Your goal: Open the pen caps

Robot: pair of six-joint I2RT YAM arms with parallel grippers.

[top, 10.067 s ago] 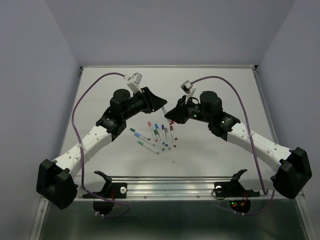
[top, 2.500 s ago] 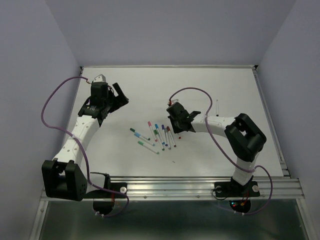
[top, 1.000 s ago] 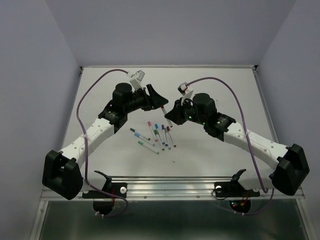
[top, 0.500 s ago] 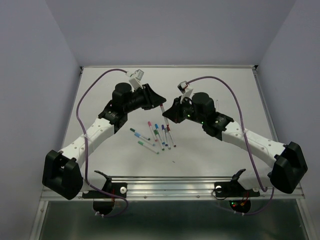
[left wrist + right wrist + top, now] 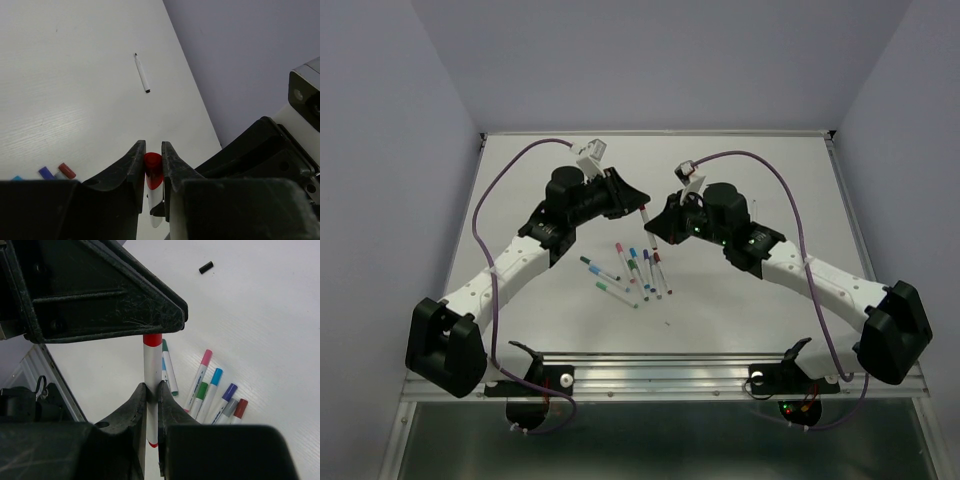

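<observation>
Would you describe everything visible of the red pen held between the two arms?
The pen is a thin white barrel with a glossy red cap and a red tip at the other end. It is held clear of the table: left fingers shut on the cap, right fingers shut on the barrel.

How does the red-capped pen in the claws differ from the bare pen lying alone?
The red-capped pen is held aloft, left claw on cap, right claw on barrel; the bare pen lies flat. One is capped, the other shows a dark tip. Both barrels are white.
</observation>
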